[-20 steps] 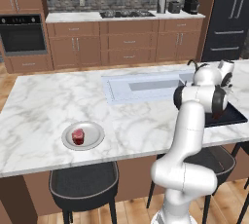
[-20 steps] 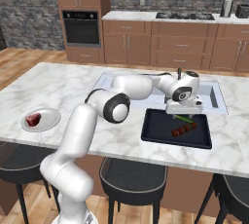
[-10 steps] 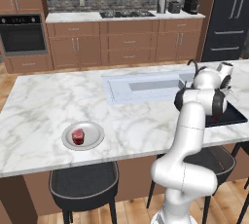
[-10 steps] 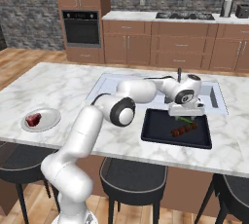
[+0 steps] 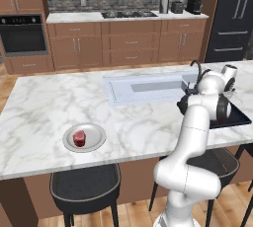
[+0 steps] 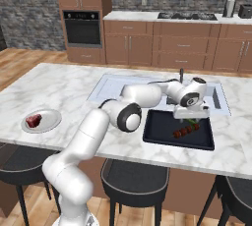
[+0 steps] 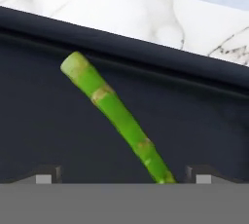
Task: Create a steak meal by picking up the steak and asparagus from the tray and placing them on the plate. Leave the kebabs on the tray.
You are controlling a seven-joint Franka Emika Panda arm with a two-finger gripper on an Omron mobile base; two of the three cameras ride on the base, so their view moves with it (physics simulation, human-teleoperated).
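The thin green asparagus stalk point(image 7: 119, 117) lies flat on the black rectangular tray point(image 6: 162, 127), near its far rim, beside the dark kebab skewer point(image 6: 186, 130). The two-finger gripper point(image 7: 121, 173) hangs over it, jaws wide apart and empty, the stalk slanting between them. Best to settle lower and square to the stalk before closing. The red steak point(image 5: 79, 137) already sits on the round pale plate point(image 5: 97, 135), far left.

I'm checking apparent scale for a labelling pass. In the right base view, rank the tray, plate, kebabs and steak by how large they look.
1. tray
2. plate
3. kebabs and steak: both look small and close in size, so I won't rank them.
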